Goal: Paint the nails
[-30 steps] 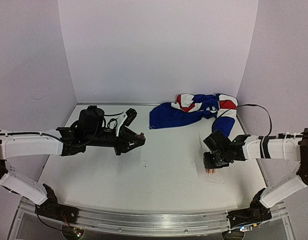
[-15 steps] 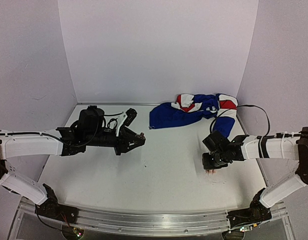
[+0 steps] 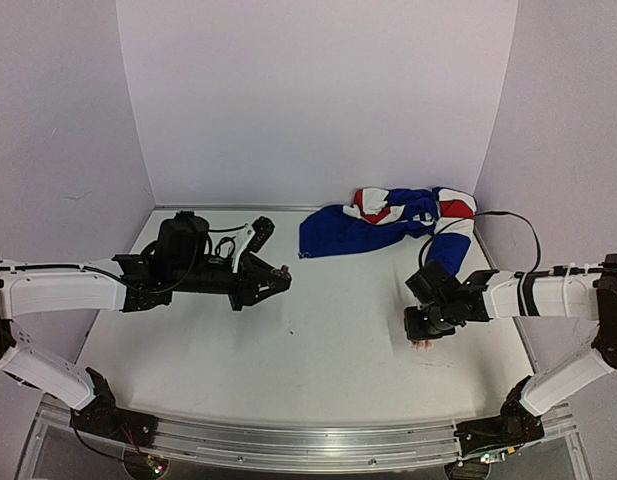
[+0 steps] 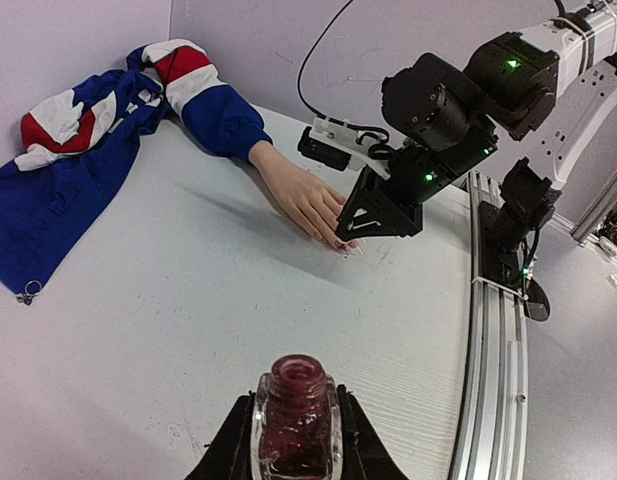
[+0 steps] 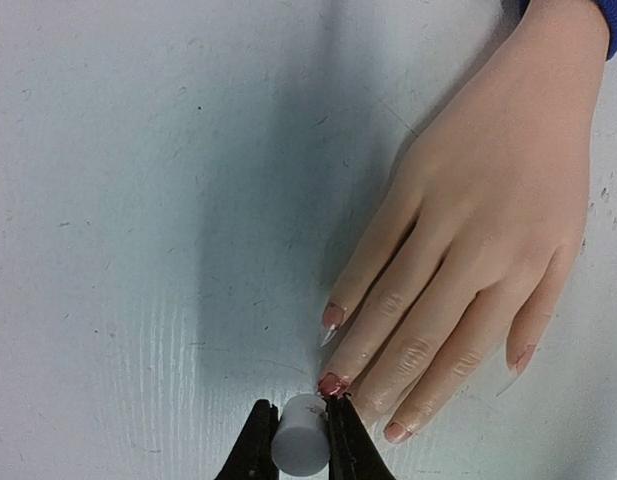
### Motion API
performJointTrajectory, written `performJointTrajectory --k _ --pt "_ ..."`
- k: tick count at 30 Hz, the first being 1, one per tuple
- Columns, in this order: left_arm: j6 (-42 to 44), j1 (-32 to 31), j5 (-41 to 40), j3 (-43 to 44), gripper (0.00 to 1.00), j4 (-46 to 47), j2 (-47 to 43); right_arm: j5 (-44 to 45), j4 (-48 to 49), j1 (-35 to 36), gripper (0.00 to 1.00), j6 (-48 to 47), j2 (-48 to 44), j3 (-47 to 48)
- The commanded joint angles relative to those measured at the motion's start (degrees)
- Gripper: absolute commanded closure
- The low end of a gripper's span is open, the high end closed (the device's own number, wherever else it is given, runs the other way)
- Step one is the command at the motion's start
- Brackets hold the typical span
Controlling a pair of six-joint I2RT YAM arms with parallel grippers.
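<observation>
A pale mannequin hand point(image 5: 478, 230) lies flat, palm down, with a blue sleeve at its wrist. Of its nails, the middle one point(image 5: 334, 384) is coated red, the index nail point(image 5: 332, 318) is partly tinted, and the ring nail point(image 5: 396, 432) is pinkish. My right gripper point(image 5: 300, 425) is shut on the white brush cap point(image 5: 300, 440), right beside the red middle nail; the brush itself is hidden under the cap. In the top view this gripper point(image 3: 420, 330) covers most of the hand. My left gripper point(image 4: 295, 410) is shut on the open dark-red polish bottle point(image 4: 295, 385), held upright far to the left point(image 3: 278, 278).
A blue, red and white garment point(image 3: 388, 220) is bunched at the back right, its sleeve running down to the hand. White walls close in the back and both sides. A metal rail point(image 3: 288, 445) runs along the near edge. A black cable point(image 3: 508, 215) loops by the right arm.
My right gripper has crept slightly left and toward the fingertips with the cap. The left arm and bottle have not moved.
</observation>
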Motion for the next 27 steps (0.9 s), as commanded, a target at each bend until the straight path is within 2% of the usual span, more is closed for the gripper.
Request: performJointTrajectory --k 1,6,13,19,27 --pt "-0.4 0.2 0.3 2.1 1.0 2.1 -2.0 -1.0 -1.1 -0.3 1.0 -0.1 0.2 0.3" --pt "-0.3 0.2 0.4 2.2 1.0 2.1 -1.8 -2.3 -1.3 -0.3 1.0 -0.3 -1.6 0.3" --pt "-0.6 0.2 0.6 2.6 1.0 2.1 -1.4 1.7 -1.5 -0.3 1.0 -0.4 -5.0 0.4" --pt "-0.6 0.2 0.5 2.4 1.0 2.0 -1.7 5.7 -1.6 -0.3 1.0 0.6 -2.4 0.4" --pt "-0.3 0.2 0.2 2.3 1.0 2.0 -2.0 4.5 -1.6 -0.3 1.0 0.1 -1.4 0.8"
